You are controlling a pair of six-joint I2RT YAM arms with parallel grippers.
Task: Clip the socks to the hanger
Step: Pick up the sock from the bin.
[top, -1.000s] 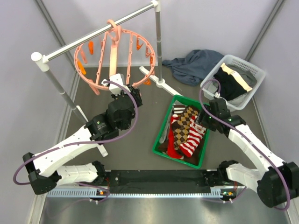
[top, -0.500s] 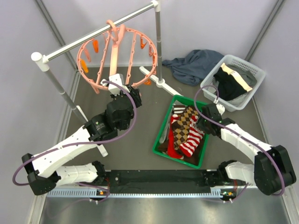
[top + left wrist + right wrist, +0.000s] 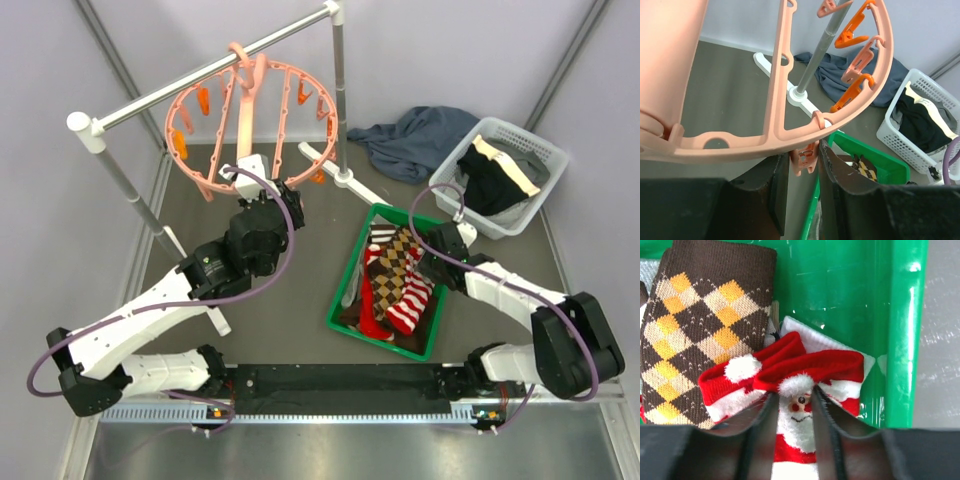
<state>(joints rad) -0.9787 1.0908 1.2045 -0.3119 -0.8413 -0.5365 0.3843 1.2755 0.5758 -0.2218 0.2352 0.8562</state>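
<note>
Your right gripper [image 3: 792, 396]: narrow, closing on red-white Santa sock [image 3: 830, 367] between fingers, inside green tray [image 3: 902, 315]. Argyle sock [image 3: 695, 315] just left of fingers. Your left gripper [image 3: 802, 152]: narrow, clamped on small clip [image 3: 805, 161] under hanger [image 3: 765, 142] rim. Rail post [image 3: 817, 57] and blue-grey cloth [image 3: 830, 80] beyond.

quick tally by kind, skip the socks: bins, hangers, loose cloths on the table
bins: 2 (green tray, white basket)
hangers: 1 (pink hanger)
loose cloths: 1 (blue-grey cloth)
total: 4
</note>
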